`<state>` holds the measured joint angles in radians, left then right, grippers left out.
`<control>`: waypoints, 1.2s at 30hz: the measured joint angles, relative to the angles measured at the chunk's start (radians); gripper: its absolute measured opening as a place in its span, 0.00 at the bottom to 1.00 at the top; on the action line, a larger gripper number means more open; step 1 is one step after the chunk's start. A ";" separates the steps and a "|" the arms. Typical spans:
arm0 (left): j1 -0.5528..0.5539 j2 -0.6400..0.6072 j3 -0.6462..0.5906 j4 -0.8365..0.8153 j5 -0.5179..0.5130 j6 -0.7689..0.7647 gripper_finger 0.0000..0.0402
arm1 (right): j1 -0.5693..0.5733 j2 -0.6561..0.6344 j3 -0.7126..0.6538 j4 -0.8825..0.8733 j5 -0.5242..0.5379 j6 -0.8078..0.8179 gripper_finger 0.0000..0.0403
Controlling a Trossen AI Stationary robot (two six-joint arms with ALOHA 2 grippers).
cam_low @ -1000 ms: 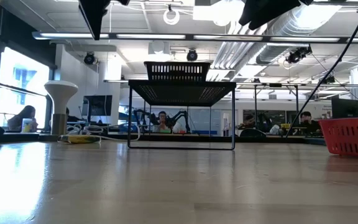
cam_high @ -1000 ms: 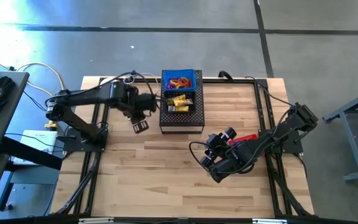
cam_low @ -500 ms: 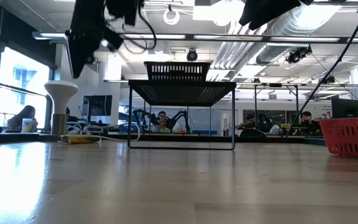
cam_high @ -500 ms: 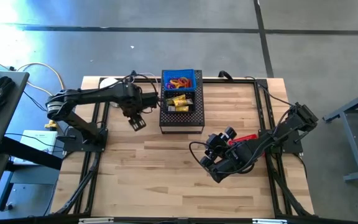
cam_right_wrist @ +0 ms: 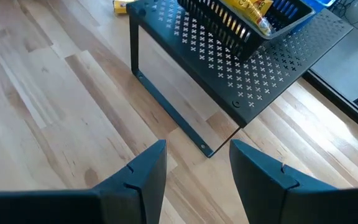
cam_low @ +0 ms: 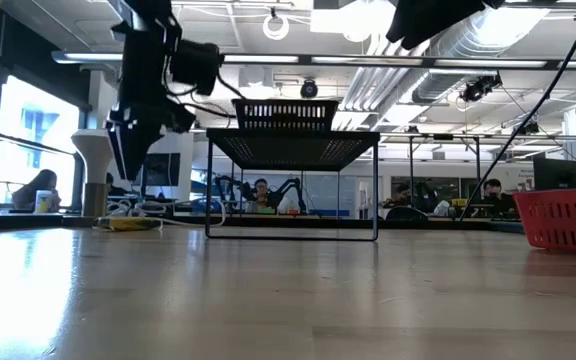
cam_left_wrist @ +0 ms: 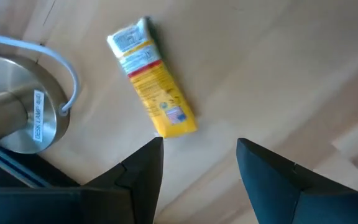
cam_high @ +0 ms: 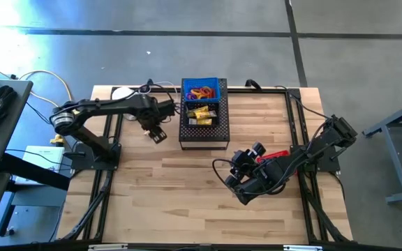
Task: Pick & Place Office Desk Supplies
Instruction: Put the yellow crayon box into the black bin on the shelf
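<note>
Our left gripper (cam_left_wrist: 197, 165) hangs with jaws wide and empty above a yellow packet (cam_left_wrist: 152, 77) lying on the table (cam_high: 187, 188) beside the lamp base (cam_left_wrist: 17, 102) — descend off-centre and we nudge it away — while the right gripper (cam_right_wrist: 194, 165) waits open.

Wood table (cam_high: 187, 188) somewhat glossy; perforated metal stand (cam_right_wrist: 278, 59); glossy yellow pkt (cam_left_wrist: 152, 78)

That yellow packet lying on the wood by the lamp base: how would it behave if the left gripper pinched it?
The yellow packet lies flat with a crimped end, so it probably flexes rather than staying stiff. It looks thin, likely light. Its glossy wrapper may slip between the open left gripper fingers.
</note>
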<state>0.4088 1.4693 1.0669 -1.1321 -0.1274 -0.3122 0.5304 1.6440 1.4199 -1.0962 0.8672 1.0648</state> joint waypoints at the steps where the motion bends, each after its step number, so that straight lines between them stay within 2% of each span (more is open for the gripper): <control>1: 0.012 0.000 -0.015 0.015 0.000 0.000 0.48 | 0.000 0.000 0.000 0.000 -0.004 -0.004 0.41; 6: 0.064 0.000 -0.074 0.097 0.000 0.000 0.48 | 0.000 0.000 0.000 0.000 -0.006 -0.023 0.41; 15: 0.143 0.000 -0.087 0.170 0.013 0.008 0.48 | -0.016 0.000 0.000 0.004 -0.004 -0.093 0.41; 22: 0.174 0.000 -0.128 0.183 0.021 0.009 0.48 | -0.015 0.000 0.000 0.004 -0.006 -0.101 0.41; 28: 0.198 0.000 -0.181 0.258 0.026 0.027 0.48 | -0.016 0.000 0.000 0.005 -0.006 -0.101 0.41; 36: 0.199 0.000 -0.192 0.279 0.028 0.018 0.48 | -0.016 0.000 0.000 0.005 -0.006 -0.101 0.41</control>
<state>0.6076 1.4696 0.8746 -0.8532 -0.0993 -0.2939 0.5144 1.6440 1.4199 -1.0916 0.8608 0.9638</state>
